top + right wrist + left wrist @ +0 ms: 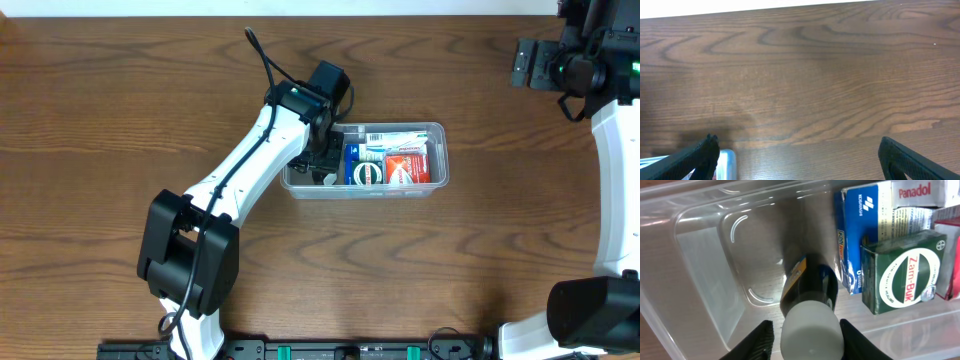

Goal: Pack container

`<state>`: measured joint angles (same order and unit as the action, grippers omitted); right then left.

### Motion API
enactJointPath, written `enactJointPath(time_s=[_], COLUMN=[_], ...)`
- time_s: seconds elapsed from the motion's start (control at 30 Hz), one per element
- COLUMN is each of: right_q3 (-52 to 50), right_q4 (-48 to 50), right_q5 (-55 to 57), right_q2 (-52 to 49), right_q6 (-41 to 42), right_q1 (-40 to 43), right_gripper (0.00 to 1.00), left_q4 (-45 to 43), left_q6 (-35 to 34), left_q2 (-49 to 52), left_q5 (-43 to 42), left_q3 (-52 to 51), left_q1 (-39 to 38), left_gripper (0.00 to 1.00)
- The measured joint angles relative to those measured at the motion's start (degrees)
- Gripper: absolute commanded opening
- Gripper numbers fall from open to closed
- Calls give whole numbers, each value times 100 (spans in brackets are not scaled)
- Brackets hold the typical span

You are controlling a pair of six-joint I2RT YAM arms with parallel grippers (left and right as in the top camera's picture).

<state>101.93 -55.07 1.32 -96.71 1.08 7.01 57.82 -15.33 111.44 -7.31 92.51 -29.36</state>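
While the clear container (438,132) sits mid-bench (120,90), it holds one dark bottle (807,285) with a white cap (812,332) at its left end. Four small boxes are packed to the right: a blue box (855,240), a green Zam-Buk box (905,272), a white Panadol box (917,190) and a red box (955,280). The left tool (806,330) straddles the cap, slightly parted with a gap on one side, and the right tool (797,144) gapes wide above the bench, holding nothing.
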Motion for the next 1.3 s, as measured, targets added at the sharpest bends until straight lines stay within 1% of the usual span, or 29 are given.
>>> enactJointPath(time_s=[0.1,0.37,0.5,0.57,0.63,0.8,0.97,1.1,1.2,1.3], right_q3=[0,0,0,0,0,0,0,0,0,0], right_q4=[0,0,0,0,0,0,0,2,0,2], right_q5=[0,0,0,0,0,0,0,0,0,0], right_q2=[0,0,0,0,0,0,0,0,0,0], right_q6=[0,0,0,0,0,0,0,0,0,0], right_q1=[0,0,0,0,0,0,0,0,0,0], right_gripper=[99,99,99,99,99,99,99,99,99,99], left_q4=[0,-35,-39,-37,-26,103,573,1436,2332,2924], left_q6=[-17,-24,-33,-31,4,236,879,1250,1381,1429], left_q2=[0,0,0,0,-15,-409,-1554,-2549,-3171,-3606], left_q5=[0,0,0,0,0,2,2,2,13,22], left_q3=[0,0,0,0,4,22,122,236,251,254], left_q1=[0,0,0,0,0,0,0,0,0,0], left_gripper=[48,60,63,70,98,98,98,98,98,98])
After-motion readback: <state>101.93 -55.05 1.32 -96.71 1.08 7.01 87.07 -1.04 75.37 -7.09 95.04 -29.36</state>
